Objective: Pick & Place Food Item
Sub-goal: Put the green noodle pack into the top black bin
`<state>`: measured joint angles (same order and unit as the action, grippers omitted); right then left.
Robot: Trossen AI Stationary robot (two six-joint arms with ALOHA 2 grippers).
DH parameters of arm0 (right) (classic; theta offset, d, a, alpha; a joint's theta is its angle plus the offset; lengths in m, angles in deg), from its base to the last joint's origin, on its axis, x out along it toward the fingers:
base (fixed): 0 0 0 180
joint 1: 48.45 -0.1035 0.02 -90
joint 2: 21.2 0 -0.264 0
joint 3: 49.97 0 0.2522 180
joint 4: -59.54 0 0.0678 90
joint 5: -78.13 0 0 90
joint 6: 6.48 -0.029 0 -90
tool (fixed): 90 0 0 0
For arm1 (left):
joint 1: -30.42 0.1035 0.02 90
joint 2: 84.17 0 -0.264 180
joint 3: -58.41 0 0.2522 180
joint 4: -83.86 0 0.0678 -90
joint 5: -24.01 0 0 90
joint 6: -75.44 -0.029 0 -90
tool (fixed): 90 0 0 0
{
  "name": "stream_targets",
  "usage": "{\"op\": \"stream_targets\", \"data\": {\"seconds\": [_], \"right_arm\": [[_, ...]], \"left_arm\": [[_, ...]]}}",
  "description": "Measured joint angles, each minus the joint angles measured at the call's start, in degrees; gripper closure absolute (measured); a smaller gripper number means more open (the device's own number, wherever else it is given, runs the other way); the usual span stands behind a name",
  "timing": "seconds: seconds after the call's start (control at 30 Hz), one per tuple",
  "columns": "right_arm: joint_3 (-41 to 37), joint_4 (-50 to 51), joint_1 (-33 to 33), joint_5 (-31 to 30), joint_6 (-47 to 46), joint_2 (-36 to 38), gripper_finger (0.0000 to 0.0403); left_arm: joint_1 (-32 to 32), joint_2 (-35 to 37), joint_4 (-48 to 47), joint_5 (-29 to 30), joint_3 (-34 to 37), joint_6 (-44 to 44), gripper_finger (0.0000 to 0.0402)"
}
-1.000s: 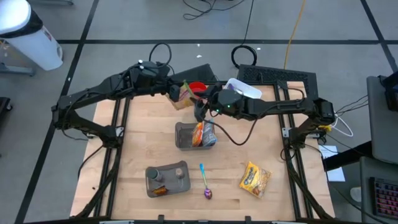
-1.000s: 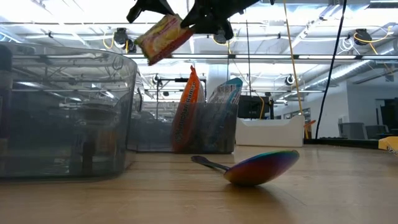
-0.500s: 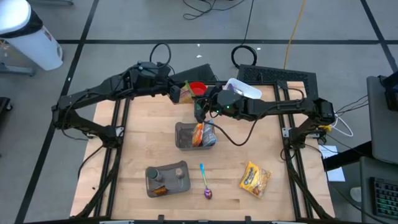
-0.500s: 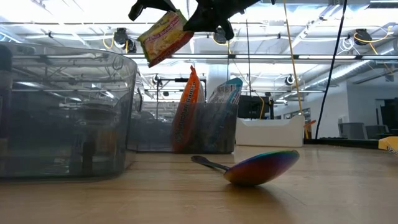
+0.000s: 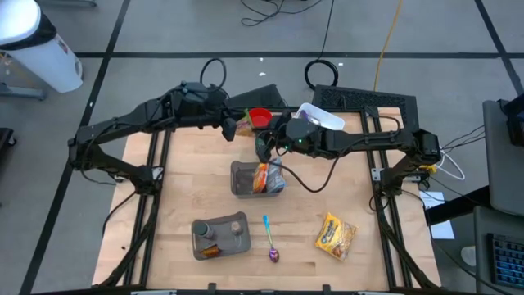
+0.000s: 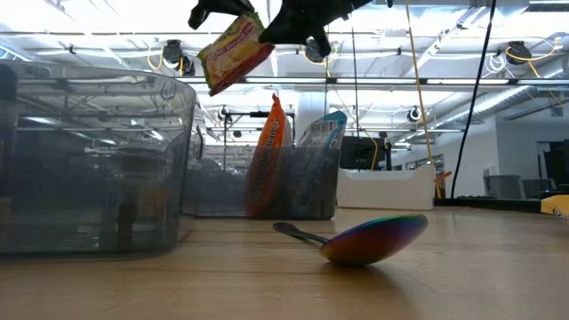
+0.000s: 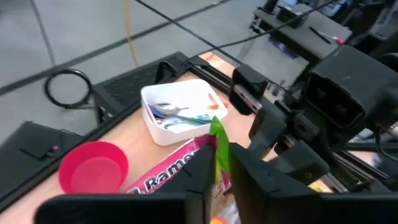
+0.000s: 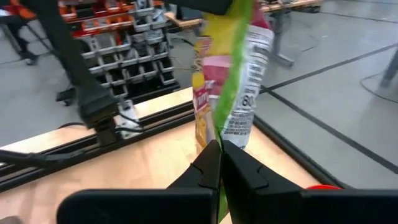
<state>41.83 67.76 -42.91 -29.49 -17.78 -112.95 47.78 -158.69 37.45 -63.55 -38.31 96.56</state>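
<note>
Two grippers, one packet: the right gripper (image 8: 219,163) has just snapped closed on the lower edge of the noodle packet (image 8: 233,81). A second ago its fingers were apart.
Left gripper (image 7: 219,165): the packet's green edge is still between its fingers, though the pinch looks like it's starting to ease off.
Where the packet is: up in the air over the back of the table (image 5: 180,197), hanging tilted between both arms, touching nothing below.
What it means: looks like a handover to me. The right arm has it now, and the left should be able to let go and back off.
Likely drop spot: the grey bin (image 5: 241,179) mid-table, just forward of the packet. It already has an orange bag (image 5: 261,174) and another bag standing in it, so room is tight.
Other stuff: a second clear bin (image 5: 219,236) near the front edge, a white tray (image 5: 321,117) behind the right arm, a yellow snack bag (image 5: 336,234) lying front right, a red bowl (image 5: 259,117) right by the packet, and a spoon (image 5: 270,242) beside the front bin.
In the way: mostly the left arm itself, plus the bags sticking up out of the bin.
</note>
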Motion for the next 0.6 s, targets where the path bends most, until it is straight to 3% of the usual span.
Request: {"op": "stream_targets", "data": {"seconds": [0.27, 0.43, 0.6], "right_arm": [[0.0, 2.2, 0.4, 7.5, -0.7, 2.6, 0.0403], [0.0, 6.4, 2.1, 14.4, -2.6, 6.2, 0.0403], [0.0, 10.4, 3.5, 20.8, -4.0, 9.1, 0.0403]], "left_arm": [[3.9, 0.0, 0.0, -11.0, 0.0, -3.6, 0.0245], [5.1, 0.0, -0.1, -13.3, 0.0, -10.4, 0.0185], [6.1, 0.0, -0.1, -13.2, 0.0, -15.7, 0.0155]]}}
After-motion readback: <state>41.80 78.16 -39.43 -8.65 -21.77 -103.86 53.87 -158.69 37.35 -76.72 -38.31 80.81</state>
